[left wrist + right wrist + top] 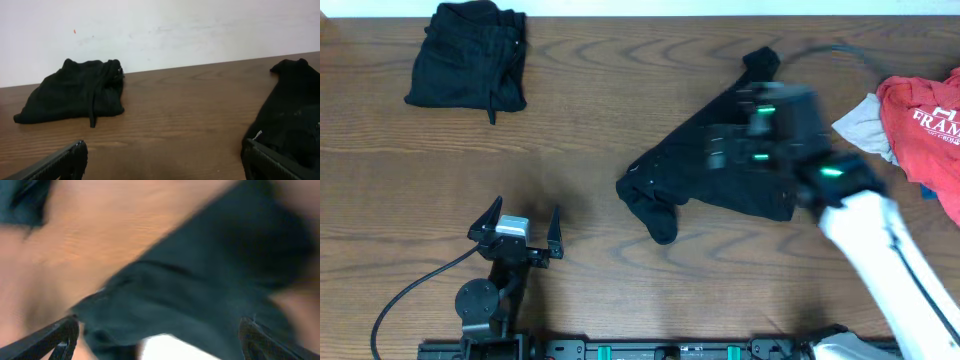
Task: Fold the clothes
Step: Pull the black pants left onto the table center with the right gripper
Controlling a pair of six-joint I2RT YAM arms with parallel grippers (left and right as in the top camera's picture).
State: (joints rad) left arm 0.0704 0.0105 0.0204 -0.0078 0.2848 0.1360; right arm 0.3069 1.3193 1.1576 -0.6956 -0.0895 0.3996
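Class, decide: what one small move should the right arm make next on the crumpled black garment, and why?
Probably lower the open right tool onto an edge of the black garment and grip it: the garment lies crumpled, unfolded, and the tool holds nothing.

Left arm: black links, round base joint, silver wrist block.
Left claw: two black angular fingers.
Cable: black, looping.
Right arm: white link, black head, green lights.
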